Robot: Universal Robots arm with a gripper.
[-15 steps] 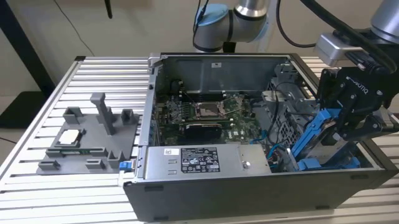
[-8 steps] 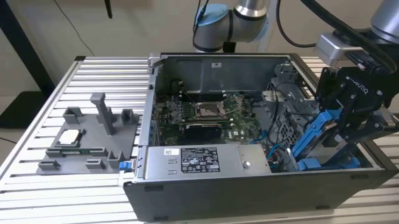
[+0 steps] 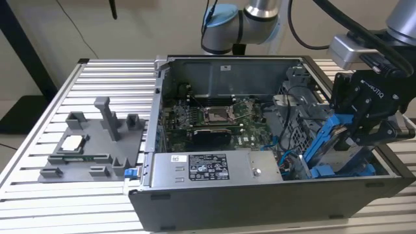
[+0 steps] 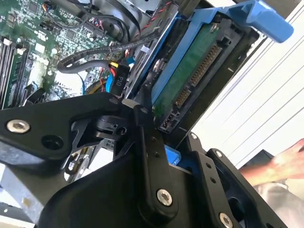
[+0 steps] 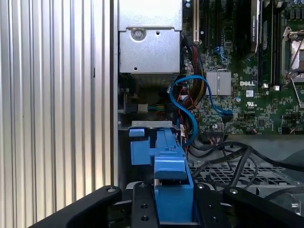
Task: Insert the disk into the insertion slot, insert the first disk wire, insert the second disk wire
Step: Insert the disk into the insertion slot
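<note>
Cables just beside the disk

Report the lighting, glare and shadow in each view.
Exterior view: even light, but the case interior lies in shade around the disk. Second wrist view: the table beyond the disk is washed out white. First wrist view: bright streaks glare off the table's ribs.

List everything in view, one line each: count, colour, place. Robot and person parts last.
table: one, silver slatted, under everything.
PC case: one, dark grey, open, on the table.
motherboard: one, green, inside the case.
power supply: one, silver, inside the case.
fixture tray: one, grey, on the table, exterior view's left.
disk: one, blue carrier, tilted, in the gripper.
gripper: one, black, shut on the disk, exterior view's right.
arm: one, silver, behind the case.
hand: one, by the table, second wrist view.
</note>
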